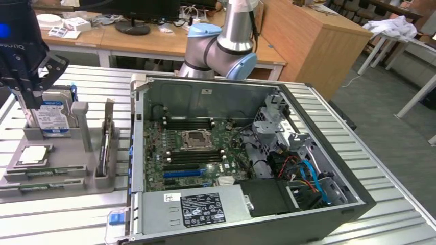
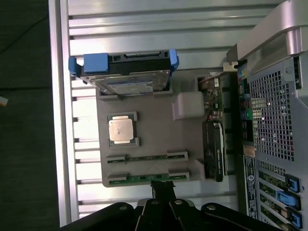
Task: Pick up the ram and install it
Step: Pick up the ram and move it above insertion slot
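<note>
Two thin green ram sticks lie flat in slots of the grey holder (image 1: 68,181), one (image 1: 41,174) (image 2: 144,158) beside the other (image 1: 40,187) (image 2: 142,178). My black gripper (image 1: 28,102) hangs above the holder's near end, where the ram sticks lie, at the exterior view's left. In the wrist view its fingertips (image 2: 163,188) are together just past the nearer ram stick, shut with nothing between them. The open computer case (image 1: 354,196) lies on the table at the exterior view's right, with dark memory slots (image 1: 194,123) beside the processor socket.
The holder also carries a silver blue-labelled hard drive (image 1: 54,116) (image 2: 127,82) standing on edge, a square silver processor chip (image 1: 34,154) (image 2: 120,130) and a dark card (image 1: 107,140) (image 2: 214,150) on edge. The slatted metal table (image 1: 61,214) ends close to the holder.
</note>
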Motion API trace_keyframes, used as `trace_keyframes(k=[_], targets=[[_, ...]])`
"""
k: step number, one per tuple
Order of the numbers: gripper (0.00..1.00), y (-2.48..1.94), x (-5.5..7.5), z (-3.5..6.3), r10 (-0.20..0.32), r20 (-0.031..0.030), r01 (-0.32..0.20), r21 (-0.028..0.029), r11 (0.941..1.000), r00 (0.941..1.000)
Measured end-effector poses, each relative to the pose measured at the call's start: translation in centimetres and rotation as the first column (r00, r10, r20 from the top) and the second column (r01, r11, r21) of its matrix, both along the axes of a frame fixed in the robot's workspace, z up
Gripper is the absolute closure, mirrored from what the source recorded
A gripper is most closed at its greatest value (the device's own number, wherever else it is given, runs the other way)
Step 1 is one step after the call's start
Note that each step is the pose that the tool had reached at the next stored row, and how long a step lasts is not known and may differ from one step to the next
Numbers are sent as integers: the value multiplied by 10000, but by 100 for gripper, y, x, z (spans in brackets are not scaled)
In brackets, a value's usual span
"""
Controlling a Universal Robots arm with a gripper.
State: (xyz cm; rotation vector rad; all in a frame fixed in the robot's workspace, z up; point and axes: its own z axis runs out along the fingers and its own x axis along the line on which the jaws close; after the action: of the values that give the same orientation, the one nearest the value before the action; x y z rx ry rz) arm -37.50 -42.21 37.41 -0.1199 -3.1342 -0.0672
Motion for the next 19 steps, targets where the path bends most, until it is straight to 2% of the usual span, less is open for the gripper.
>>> trace_keyframes(k=[5, 9, 14, 19], targets=[[89, 0, 0, 0, 588, 0, -588, 0, 9983, 9983], [89, 0, 0, -1, 1275, 0, -1275, 0, 9918, 9918], [89, 0, 0, -1, 2157, 0, -2157, 0, 9764, 9764], [89, 0, 0, -2, 3038, 0, -3038, 0, 9527, 9527]])
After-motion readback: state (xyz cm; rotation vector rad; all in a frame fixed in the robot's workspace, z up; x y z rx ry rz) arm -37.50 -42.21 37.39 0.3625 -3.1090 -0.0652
